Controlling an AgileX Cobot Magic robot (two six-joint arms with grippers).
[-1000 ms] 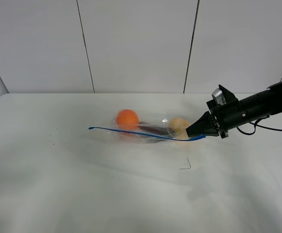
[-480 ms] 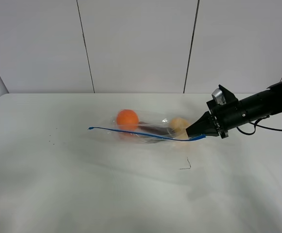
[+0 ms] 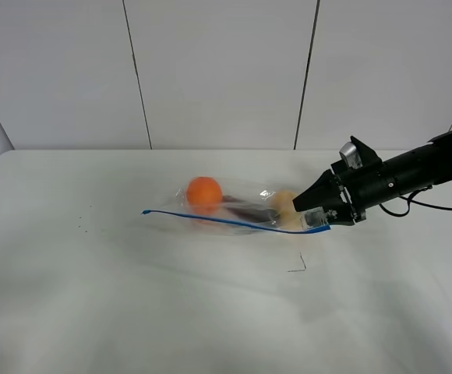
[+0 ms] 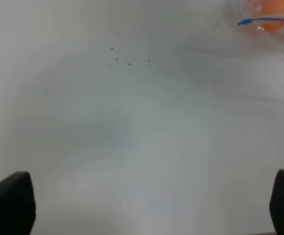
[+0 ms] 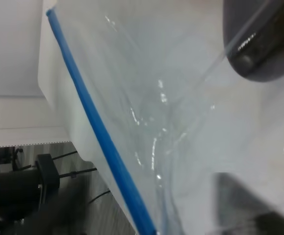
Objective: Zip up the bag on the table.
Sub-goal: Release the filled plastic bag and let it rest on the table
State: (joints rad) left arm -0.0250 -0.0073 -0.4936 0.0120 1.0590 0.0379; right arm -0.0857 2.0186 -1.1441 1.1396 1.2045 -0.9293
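Observation:
The clear plastic bag (image 3: 241,206) lies on the white table (image 3: 132,296) with an orange ball (image 3: 204,191), a dark purple piece and a yellowish piece inside. Its blue zipper strip (image 3: 226,220) runs along the near edge from left to right. My right gripper (image 3: 310,213) is open at the bag's right end, with the bag's corner between its spread fingers. In the right wrist view the blue strip (image 5: 98,132) crosses crinkly plastic between two dark fingers (image 5: 254,44). My left gripper (image 4: 147,203) is open over bare table, with the bag's left tip (image 4: 267,19) far from it.
A small dark wire-like scrap (image 3: 298,265) lies on the table in front of the bag's right end. Tiny dark specks (image 4: 127,54) dot the table to the left of the bag. A white panelled wall stands behind the table.
My right gripper was shut on the zipper's right end and has now opened. The bag's right end has dropped a little toward the table.

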